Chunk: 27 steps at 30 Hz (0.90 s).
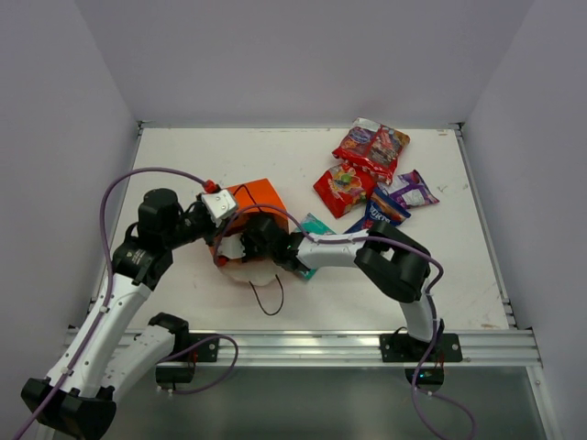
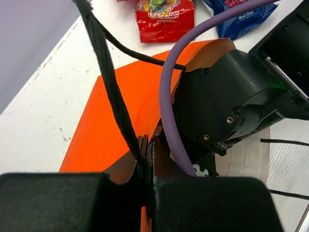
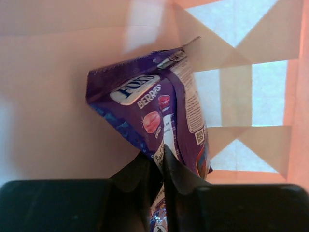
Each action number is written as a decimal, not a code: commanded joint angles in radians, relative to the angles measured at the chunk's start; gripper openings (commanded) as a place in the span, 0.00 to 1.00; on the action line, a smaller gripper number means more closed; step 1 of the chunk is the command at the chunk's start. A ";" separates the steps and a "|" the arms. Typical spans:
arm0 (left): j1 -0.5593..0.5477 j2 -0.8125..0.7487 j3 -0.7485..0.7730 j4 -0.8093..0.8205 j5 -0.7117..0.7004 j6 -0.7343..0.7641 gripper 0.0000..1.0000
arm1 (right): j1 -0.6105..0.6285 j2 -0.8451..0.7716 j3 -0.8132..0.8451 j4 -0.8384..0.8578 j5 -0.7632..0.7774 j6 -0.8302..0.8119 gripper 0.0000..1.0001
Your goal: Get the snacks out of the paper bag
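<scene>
Though overhead hides it | right fingers [image 3: 137,175] pinch purple packet [image 3: 154,106] | inside bag [image 3: 58,96]

Orange paper bag [image 1: 260,196], held up by its rim, centre-left; purple packet [image 3: 153,112] inside; red, blue, purple packets [image 1: 369,148] heaped far right

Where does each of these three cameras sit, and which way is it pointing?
Top camera: fixed above and behind the arms, looking down at the table; left arm and right arm both show.
Left wrist camera: on the left arm, looking past its left claw, shut on the rim of the orange paper bag; the right arm enters the bag.
Right wrist camera: inside the bag, facing its paper wall; the right claw grips a purple packet.
Shared: top and left wrist both show the bag and a red packet.
</scene>
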<state>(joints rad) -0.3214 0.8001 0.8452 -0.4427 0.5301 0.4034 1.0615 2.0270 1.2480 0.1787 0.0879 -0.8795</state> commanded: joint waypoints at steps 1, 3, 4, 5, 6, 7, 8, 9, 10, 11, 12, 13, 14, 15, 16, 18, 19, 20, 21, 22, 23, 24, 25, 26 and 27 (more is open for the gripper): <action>-0.010 -0.015 0.054 0.065 0.101 -0.017 0.00 | -0.009 0.009 0.033 -0.004 0.056 0.007 0.08; -0.010 -0.009 0.052 0.067 0.085 -0.015 0.00 | -0.009 -0.031 0.027 -0.013 0.056 0.011 0.00; -0.010 -0.006 0.052 0.065 0.067 -0.015 0.00 | -0.009 -0.049 0.024 -0.018 0.049 0.017 0.00; -0.010 -0.004 0.052 0.068 0.056 -0.017 0.00 | -0.009 -0.071 0.013 -0.021 0.029 0.033 0.00; -0.010 0.001 0.051 0.074 0.041 -0.018 0.00 | -0.008 -0.117 0.005 -0.025 0.021 0.037 0.00; -0.010 0.001 0.049 0.082 -0.002 -0.029 0.00 | -0.006 -0.141 -0.002 -0.030 0.013 0.042 0.00; -0.010 0.004 0.051 0.090 -0.027 -0.035 0.00 | -0.006 -0.168 -0.008 -0.036 -0.006 0.056 0.00; -0.010 0.010 0.049 0.105 -0.056 -0.041 0.00 | -0.005 -0.194 -0.025 -0.050 -0.017 0.063 0.00; -0.010 0.013 0.052 0.114 -0.111 -0.054 0.00 | -0.002 -0.247 -0.035 -0.054 -0.030 0.073 0.00; -0.010 0.017 0.054 0.125 -0.134 -0.057 0.00 | 0.000 -0.273 -0.044 -0.061 -0.037 0.086 0.00; -0.010 0.030 0.063 0.125 -0.174 -0.063 0.00 | 0.008 -0.327 -0.062 -0.074 -0.046 0.092 0.00; -0.010 0.036 0.066 0.130 -0.189 -0.066 0.00 | 0.009 -0.353 -0.073 -0.084 -0.054 0.099 0.00; -0.010 0.042 0.069 0.134 -0.200 -0.067 0.00 | 0.012 -0.381 -0.093 -0.088 -0.065 0.111 0.00; -0.010 0.050 0.072 0.137 -0.208 -0.069 0.00 | 0.015 -0.405 -0.102 -0.099 -0.082 0.117 0.00; -0.010 0.051 0.072 0.140 -0.212 -0.074 0.00 | 0.017 -0.453 -0.108 -0.110 -0.082 0.128 0.00; -0.010 0.051 0.069 0.163 -0.219 -0.083 0.00 | 0.018 -0.496 -0.119 -0.146 -0.082 0.140 0.00; -0.010 0.053 0.069 0.168 -0.229 -0.092 0.00 | 0.018 -0.520 -0.125 -0.157 -0.082 0.148 0.00; -0.010 0.054 0.072 0.174 -0.240 -0.097 0.00 | 0.020 -0.572 -0.130 -0.166 -0.095 0.152 0.00; -0.010 0.062 0.078 0.176 -0.254 -0.103 0.00 | 0.020 -0.603 -0.128 -0.207 -0.121 0.160 0.00; -0.010 0.067 0.084 0.177 -0.289 -0.119 0.00 | 0.022 -0.634 -0.122 -0.229 -0.131 0.178 0.00; -0.010 0.074 0.091 0.176 -0.307 -0.126 0.00 | 0.022 -0.701 -0.113 -0.246 -0.140 0.188 0.00; -0.010 0.089 0.098 0.177 -0.330 -0.133 0.00 | 0.022 -0.738 -0.110 -0.275 -0.149 0.197 0.00; -0.010 0.097 0.115 0.174 -0.375 -0.155 0.00 | 0.022 -0.773 -0.107 -0.286 -0.158 0.221 0.00; -0.010 0.106 0.123 0.176 -0.396 -0.164 0.00 | 0.020 -0.839 -0.101 -0.295 -0.163 0.227 0.00; -0.008 0.128 0.129 0.177 -0.422 -0.176 0.00 | 0.020 -0.869 -0.093 -0.335 -0.168 0.235 0.00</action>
<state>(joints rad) -0.3279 0.8997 0.9138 -0.3283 0.2226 0.2882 1.0798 1.3022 1.1229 -0.1158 -0.0360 -0.6975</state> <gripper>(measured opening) 0.035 0.010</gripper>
